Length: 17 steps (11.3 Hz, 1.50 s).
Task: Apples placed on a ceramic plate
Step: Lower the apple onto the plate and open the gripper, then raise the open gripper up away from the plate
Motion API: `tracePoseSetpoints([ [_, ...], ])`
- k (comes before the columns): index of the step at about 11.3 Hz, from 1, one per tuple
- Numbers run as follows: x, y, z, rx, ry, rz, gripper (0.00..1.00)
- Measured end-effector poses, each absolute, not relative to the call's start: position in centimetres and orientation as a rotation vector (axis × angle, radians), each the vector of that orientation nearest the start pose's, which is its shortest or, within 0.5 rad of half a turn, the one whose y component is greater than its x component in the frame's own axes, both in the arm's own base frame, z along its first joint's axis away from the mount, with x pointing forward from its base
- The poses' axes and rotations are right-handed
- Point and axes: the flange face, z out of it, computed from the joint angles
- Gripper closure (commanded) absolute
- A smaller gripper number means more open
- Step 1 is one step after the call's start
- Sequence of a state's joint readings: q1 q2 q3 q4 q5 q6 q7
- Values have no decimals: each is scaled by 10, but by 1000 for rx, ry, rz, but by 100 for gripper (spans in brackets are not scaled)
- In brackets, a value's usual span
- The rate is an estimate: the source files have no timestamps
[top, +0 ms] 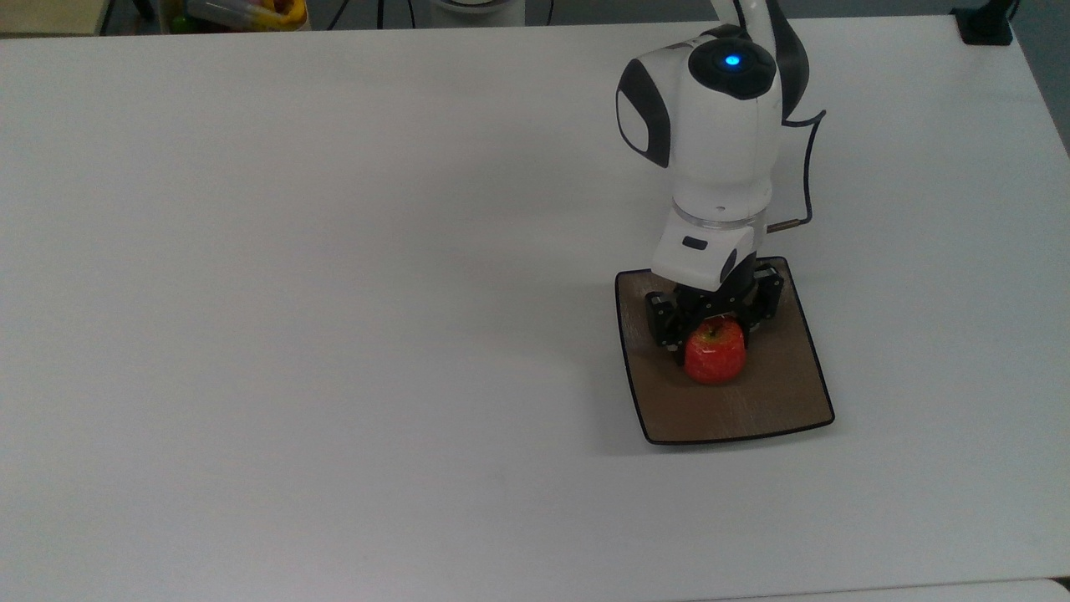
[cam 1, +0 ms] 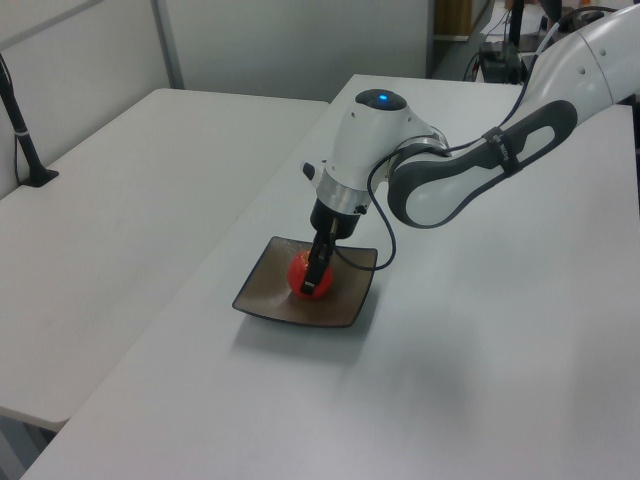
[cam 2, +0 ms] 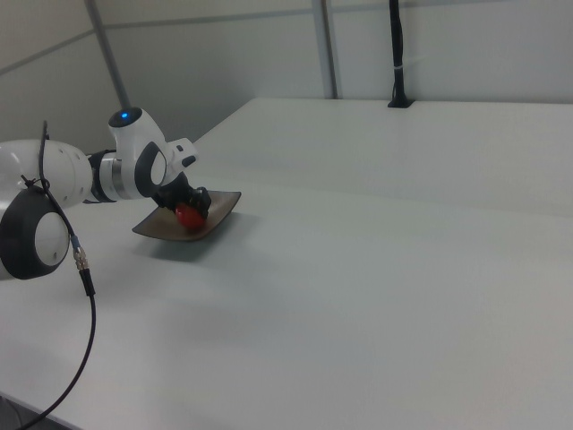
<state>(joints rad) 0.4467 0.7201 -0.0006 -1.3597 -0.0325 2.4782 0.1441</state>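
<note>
A small glossy red apple (top: 715,354) with a yellow-green patch at its stem sits low at the middle of the square brown ceramic plate (top: 782,401). My gripper (top: 713,341) points down from above with its black fingers shut on the apple's sides. I cannot tell whether the apple touches the plate. In the left view the apple (cam 1: 301,274) is partly hidden behind the gripper (cam 1: 312,281) over the plate (cam 1: 262,297). The right view shows the apple (cam 2: 188,216), the gripper (cam 2: 191,210) and the plate (cam 2: 225,203) beside the arm's white wrist.
The plate lies on a wide white table (top: 334,334). A black clamp (top: 986,25) stands at the top view's far right corner and colourful clutter (top: 242,12) lies beyond the far edge. A second table with a black post (cam 1: 28,150) adjoins at the left view's left.
</note>
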Motion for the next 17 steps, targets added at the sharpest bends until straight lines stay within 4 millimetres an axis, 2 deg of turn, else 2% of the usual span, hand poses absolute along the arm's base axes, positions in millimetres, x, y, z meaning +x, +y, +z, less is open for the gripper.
tracePoseSetpoints([
  [1, 694, 334, 336, -2946, -485, -604, 0],
  [6, 694, 337, 332, -2957, -517, -613, 0],
  [8, 697, 338, 350, -2943, -515, -654, 0],
  [10, 696, 334, 394, -2922, -503, -716, 0],
  [12, 684, 315, 454, -2937, -478, -727, 0],
  [14, 660, 281, 519, -2997, -430, -639, 0],
  [17, 612, 202, 609, -3087, -289, -465, 0],
])
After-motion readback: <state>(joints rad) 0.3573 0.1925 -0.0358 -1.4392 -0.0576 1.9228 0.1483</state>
